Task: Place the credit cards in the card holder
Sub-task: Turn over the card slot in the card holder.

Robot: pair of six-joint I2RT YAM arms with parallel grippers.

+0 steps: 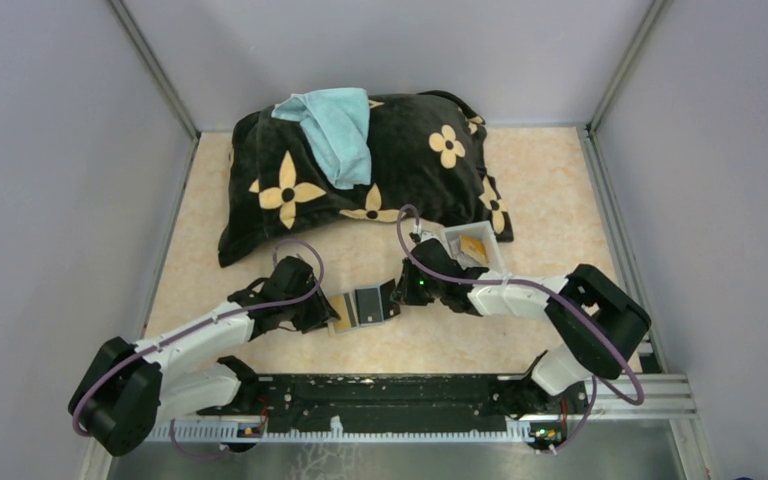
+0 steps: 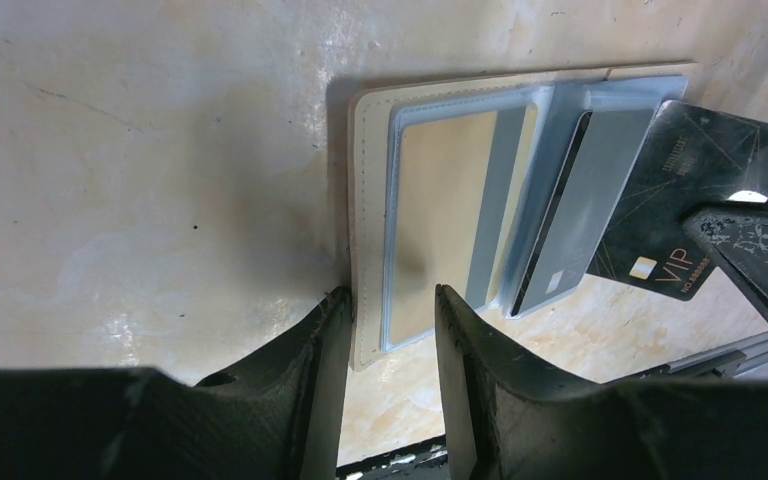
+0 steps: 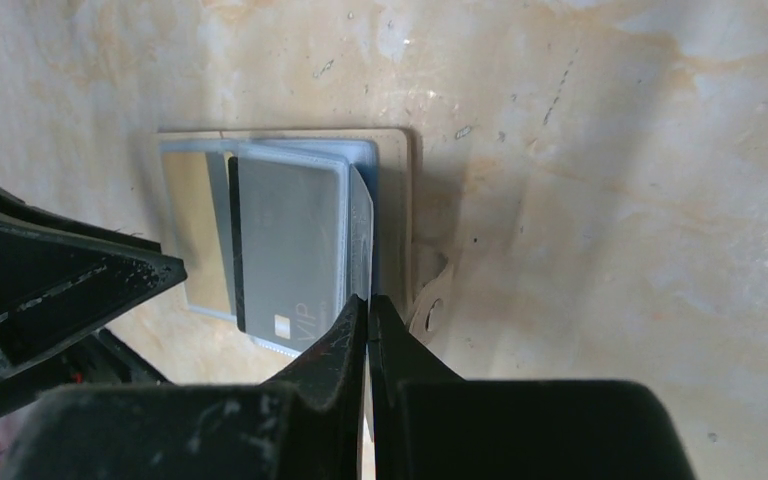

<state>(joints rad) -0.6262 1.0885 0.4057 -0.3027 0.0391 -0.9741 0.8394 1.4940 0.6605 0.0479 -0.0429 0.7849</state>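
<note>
The tan card holder (image 1: 365, 305) lies open and flat on the table between my grippers, its clear sleeves up; it also shows in the left wrist view (image 2: 370, 200) and the right wrist view (image 3: 395, 200). A gold card (image 2: 440, 220) sits in one sleeve and a dark card (image 2: 580, 200) in another. My left gripper (image 2: 390, 292) is open, its fingers straddling the holder's left edge. My right gripper (image 3: 368, 300) is shut on a black VIP card (image 2: 710, 170), held at the holder's right side with its far end at the sleeves. That card shows edge-on in the right wrist view (image 3: 362, 235).
A black pillow with yellow flowers (image 1: 360, 170) lies behind, with a light blue cloth (image 1: 330, 130) on it. A white tray (image 1: 492, 240) with a gold item stands beside the right gripper. Grey walls enclose three sides; a metal rail (image 1: 400, 400) runs along the near edge.
</note>
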